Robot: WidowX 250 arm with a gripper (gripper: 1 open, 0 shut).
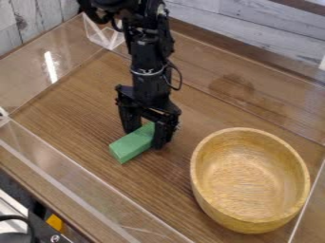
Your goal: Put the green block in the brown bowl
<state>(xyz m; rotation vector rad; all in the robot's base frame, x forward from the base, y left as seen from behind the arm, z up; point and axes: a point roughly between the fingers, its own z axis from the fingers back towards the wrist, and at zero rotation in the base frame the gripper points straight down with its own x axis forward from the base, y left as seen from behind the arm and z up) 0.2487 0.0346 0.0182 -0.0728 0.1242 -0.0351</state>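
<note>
The green block (128, 147) lies flat on the wood-grain table, slanting from lower left to upper right. My gripper (146, 135) points straight down over its upper right end, jaws open, with one finger on each side of that end. That end is partly hidden behind the fingers (164, 136), and I cannot tell whether they touch it. The brown bowl (203, 155) stands upright and empty to the right of the block, a short way from the gripper.
Clear plastic walls (76, 190) fence the table along the front and left. A pale wall panel (254, 28) runs along the back. Dark equipment (19, 223) sits below the front left corner.
</note>
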